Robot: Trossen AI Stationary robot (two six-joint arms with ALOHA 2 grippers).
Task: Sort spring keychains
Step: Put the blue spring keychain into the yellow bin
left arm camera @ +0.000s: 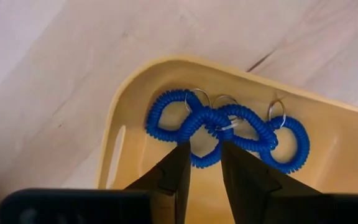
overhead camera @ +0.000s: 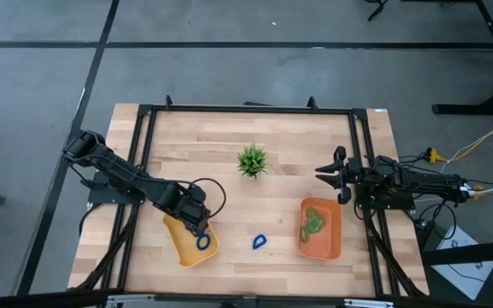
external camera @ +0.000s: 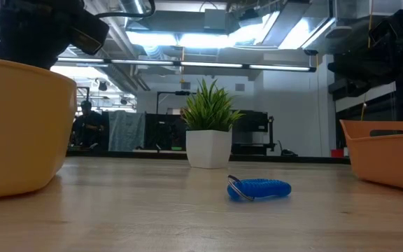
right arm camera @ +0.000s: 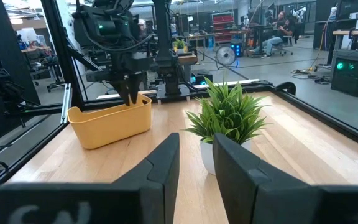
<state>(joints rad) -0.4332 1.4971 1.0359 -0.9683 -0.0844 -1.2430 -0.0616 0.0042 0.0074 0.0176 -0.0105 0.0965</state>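
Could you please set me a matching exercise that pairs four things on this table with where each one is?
Things:
1. blue keychains
2. green keychains
3. single blue keychain
4. potted plant

Places:
A. in the orange tray
B. on bare wood between the trays
C. in the yellow tray
D. toward the table's far edge, mid-table

Pairs: 1-C, 2-A, 3-B, 4-D

Bright, even overhead light; soft shadows
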